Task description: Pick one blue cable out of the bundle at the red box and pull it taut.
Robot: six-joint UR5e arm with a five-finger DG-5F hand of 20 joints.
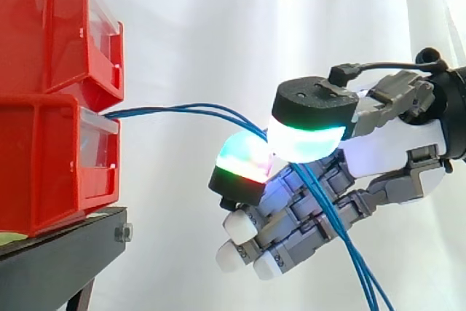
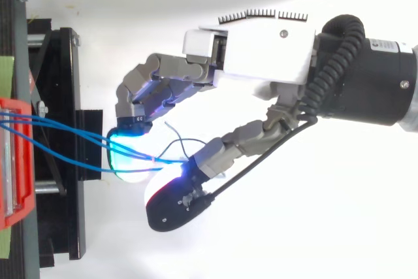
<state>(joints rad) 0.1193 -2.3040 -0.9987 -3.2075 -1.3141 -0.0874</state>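
Thin blue cables [image 1: 182,109] leave the front of the lower red box [image 1: 51,165] and run right, slightly arched, to my hand [image 1: 393,151]. They pass between a green-and-red glowing fingertip [image 1: 244,162] and the green-white glowing thumb pad [image 1: 309,132], which close together on them. Past the pinch the strands drop steeply to the bottom edge. My other fingers are curled below with white tips. From above, the blue cables [image 2: 65,132] fan out from the red box [image 2: 13,161] and meet at the hand [image 2: 261,50].
A second red box [image 1: 51,27] is stacked on the lower one. Both rest on a black stand [image 1: 65,245] at the left. A white curtain [image 1: 218,27] hangs behind. A thin dark wire [image 2: 176,138] loops near the fingertips.
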